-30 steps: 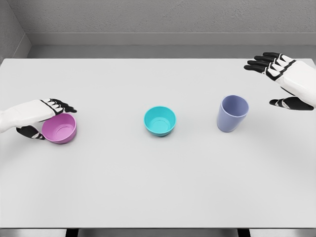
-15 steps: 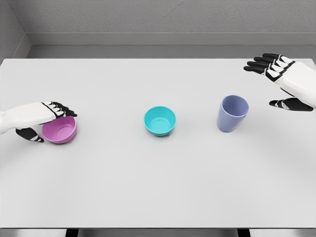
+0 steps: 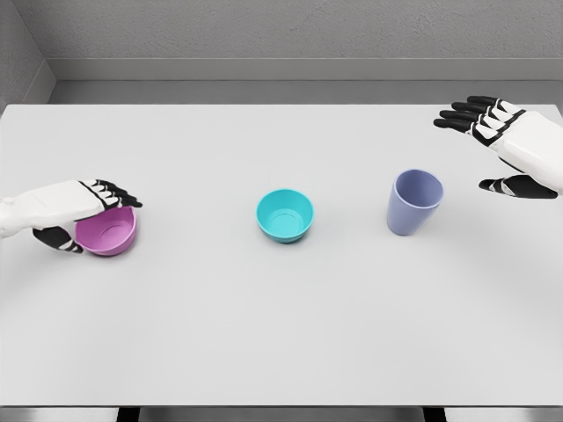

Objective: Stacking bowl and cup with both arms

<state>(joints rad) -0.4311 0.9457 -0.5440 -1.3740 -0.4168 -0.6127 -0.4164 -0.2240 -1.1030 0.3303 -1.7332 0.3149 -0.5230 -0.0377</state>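
Since the previous frames the left hand (image 3: pixel 75 209) has closed in over the purple bowl (image 3: pixel 106 231), its black fingertips (image 3: pixel 119 195) now reaching further across the far rim and its thumb lying against the near left wall; the right hand (image 3: pixel 501 145) has changed very little. The table (image 3: pixel 281 334) is a flat, matte, pale grey slab, bounded behind by a rough grey wall (image 3: pixel 290 31). The right hand hovers over the table's far right corner, fingers spread and holding nothing, well apart from the cup. The left hand is curled around the purple bowl, though a firm grasp cannot be confirmed. The lavender cup (image 3: pixel 413 202) is a smooth tapered tumbler, upright, right of centre. The teal bowl (image 3: pixel 285 215) is smooth, round and open, at table centre. The purple bowl is of similar form, at the left edge.
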